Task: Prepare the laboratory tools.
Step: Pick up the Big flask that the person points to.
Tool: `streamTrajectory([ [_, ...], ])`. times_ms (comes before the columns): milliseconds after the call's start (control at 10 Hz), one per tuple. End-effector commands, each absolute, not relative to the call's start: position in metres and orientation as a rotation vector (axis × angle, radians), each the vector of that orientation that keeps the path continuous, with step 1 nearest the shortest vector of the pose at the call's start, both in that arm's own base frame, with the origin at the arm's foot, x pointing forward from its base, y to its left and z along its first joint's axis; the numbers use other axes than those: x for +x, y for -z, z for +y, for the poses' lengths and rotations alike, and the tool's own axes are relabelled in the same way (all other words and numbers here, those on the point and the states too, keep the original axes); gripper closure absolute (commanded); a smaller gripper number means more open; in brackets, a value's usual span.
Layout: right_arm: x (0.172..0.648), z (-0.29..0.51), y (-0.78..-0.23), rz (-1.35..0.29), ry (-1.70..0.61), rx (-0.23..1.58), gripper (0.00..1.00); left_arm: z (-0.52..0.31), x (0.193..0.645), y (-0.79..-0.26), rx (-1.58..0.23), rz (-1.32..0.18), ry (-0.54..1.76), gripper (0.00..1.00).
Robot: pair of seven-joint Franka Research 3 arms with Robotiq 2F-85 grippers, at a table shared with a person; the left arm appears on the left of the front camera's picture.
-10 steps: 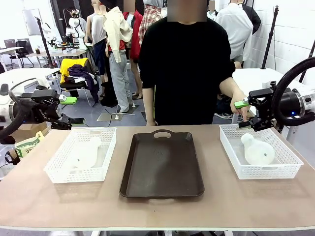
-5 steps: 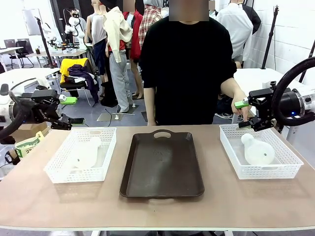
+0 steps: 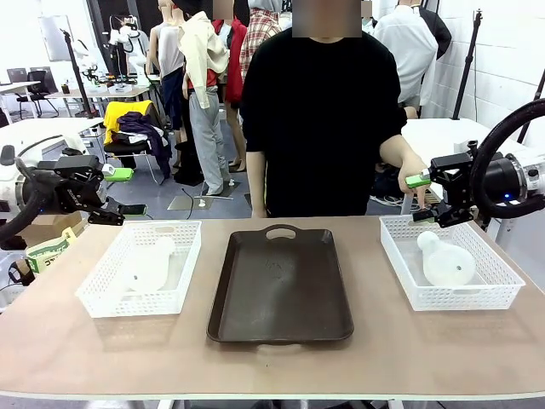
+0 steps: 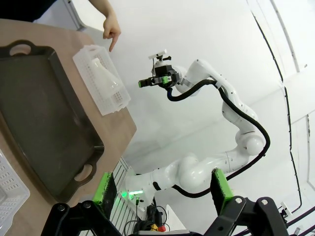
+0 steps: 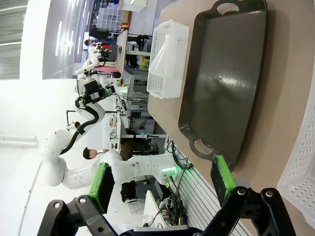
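Now | left claw (image 4: 162, 186) spread, right claw (image 5: 160, 179) spread | left wrist: hand (image 4: 111, 33) points near flask (image 4: 106, 74)

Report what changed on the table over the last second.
Nothing visibly changed. The left gripper and right gripper still hover open. The left white mesh basket holds one translucent whitish conical plastic flask and the right white mesh basket holds the other flask. The dark brown rectangular tray lies between them. The person's hand still points at the right basket.
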State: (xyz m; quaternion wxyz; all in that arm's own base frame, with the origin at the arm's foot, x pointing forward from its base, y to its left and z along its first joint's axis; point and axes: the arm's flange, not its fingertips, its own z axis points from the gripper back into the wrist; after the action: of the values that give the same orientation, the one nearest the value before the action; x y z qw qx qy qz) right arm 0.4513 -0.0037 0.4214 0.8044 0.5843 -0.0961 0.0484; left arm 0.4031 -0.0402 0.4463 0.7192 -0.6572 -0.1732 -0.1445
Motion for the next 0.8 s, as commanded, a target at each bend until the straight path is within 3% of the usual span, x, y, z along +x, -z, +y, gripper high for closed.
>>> streamTrajectory([
  [0,0.449,-0.004,-0.425,-0.191,-0.128,1.239,0.0,-0.039,0.403,-0.448,-1.459,-0.387,0.319,0.0],
  [300,0.446,-0.006,-0.428,-0.174,-0.145,1.181,0.0,-0.039,0.403,-0.448,-1.459,-0.387,0.319,0.0],
  [700,0.438,-0.034,-0.467,-0.283,-0.05,0.933,0.0,-0.039,0.403,-0.448,-1.459,-0.387,0.319,0.0],
])
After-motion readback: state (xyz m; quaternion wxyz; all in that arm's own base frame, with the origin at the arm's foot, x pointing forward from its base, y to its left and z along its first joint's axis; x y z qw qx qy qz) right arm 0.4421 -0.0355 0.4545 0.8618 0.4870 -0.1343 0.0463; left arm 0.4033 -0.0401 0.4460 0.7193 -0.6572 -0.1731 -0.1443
